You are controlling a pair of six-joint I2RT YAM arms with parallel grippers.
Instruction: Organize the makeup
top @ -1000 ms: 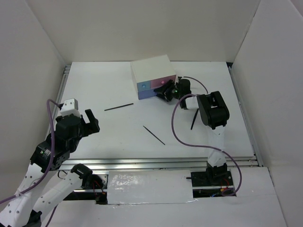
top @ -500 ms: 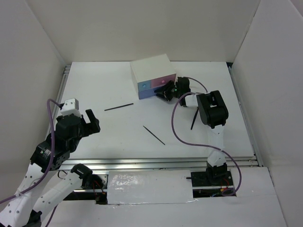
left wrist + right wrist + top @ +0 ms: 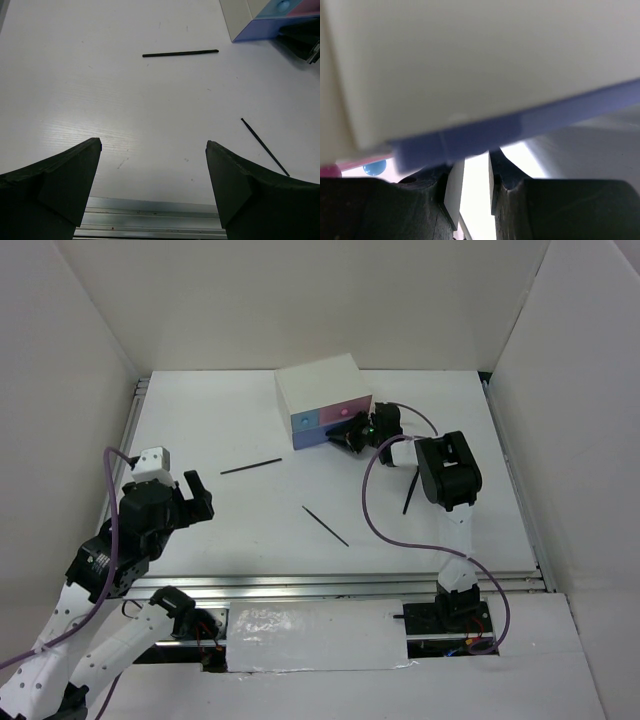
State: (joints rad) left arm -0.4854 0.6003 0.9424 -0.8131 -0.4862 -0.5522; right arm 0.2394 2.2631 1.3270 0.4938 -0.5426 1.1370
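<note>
The left gripper hangs wide open over the table. The right gripper is up against the box, fingers nearly together. I can't tell if it holds anything. Three black sticks lie loose on the table: a far stick, a middle stick and a right stick.

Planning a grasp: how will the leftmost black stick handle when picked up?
The stick looks straight, so probably stiff; very thin, so likely light. Lying flat on the table, it may roll when nudged.
</note>
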